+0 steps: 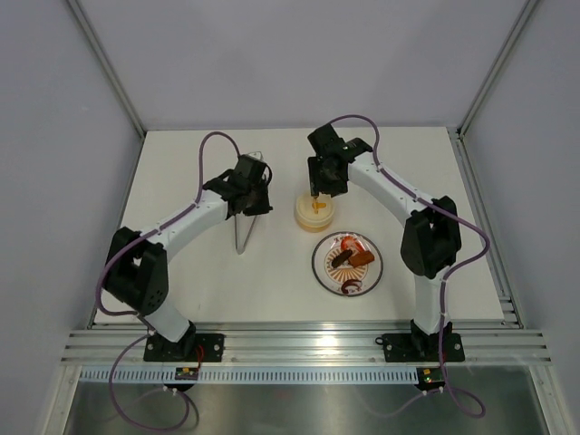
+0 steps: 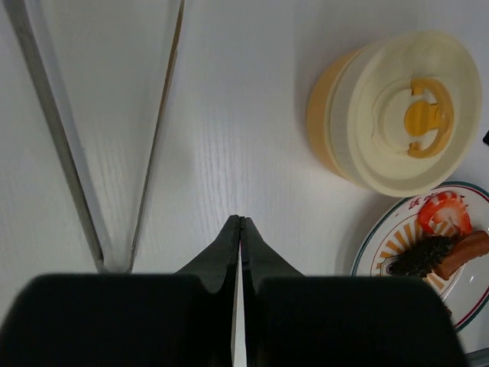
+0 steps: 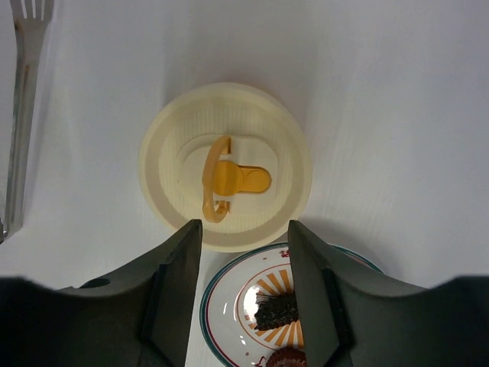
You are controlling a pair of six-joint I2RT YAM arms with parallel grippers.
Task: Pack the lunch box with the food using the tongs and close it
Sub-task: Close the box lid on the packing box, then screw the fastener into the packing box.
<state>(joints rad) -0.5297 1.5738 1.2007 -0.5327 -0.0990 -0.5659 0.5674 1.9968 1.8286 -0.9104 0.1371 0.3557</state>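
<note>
The lunch box (image 1: pixel 314 212) is a cream-yellow round tub with its lid (image 3: pixel 225 167) on; an orange handle (image 3: pixel 231 180) sits on top. My right gripper (image 3: pixel 244 229) hangs open just above the lid, nothing between its fingers; from above it (image 1: pixel 318 188) shows over the box. The silver tongs (image 1: pixel 243 214) lie flat on the table in a narrow V (image 2: pixel 114 191). My left gripper (image 2: pixel 241 220) is shut and empty, just right of the tongs. The food (image 1: pixel 350 258) lies on the plate: a dark chunk (image 3: pixel 275 310), an orange-brown piece (image 2: pixel 470 248), a red piece (image 2: pixel 443 214).
The patterned plate (image 1: pixel 319 264) with a dark rim sits right beside the lunch box, on its near side. The tongs' forked tip (image 3: pixel 27 46) lies to the left of the box. Grey walls enclose the table at the back and sides.
</note>
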